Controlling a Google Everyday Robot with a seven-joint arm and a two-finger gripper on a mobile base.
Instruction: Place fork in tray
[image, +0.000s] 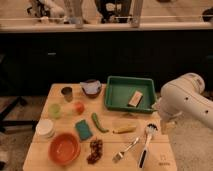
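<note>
The claw (165, 120) hangs empty, fingers apart, since the fork (125, 149) lies on the desk (107, 142) below-left of it; the tray (119, 93) stands farther up-left.

One gripper (163, 121) hung at the tabletop's (107, 139) edge. Left of it lay one fork (125, 149), one dish brush (146, 142), one orange bowl (64, 148), two cups (66, 93), one sponge (83, 129) and one tray (114, 95).
</note>
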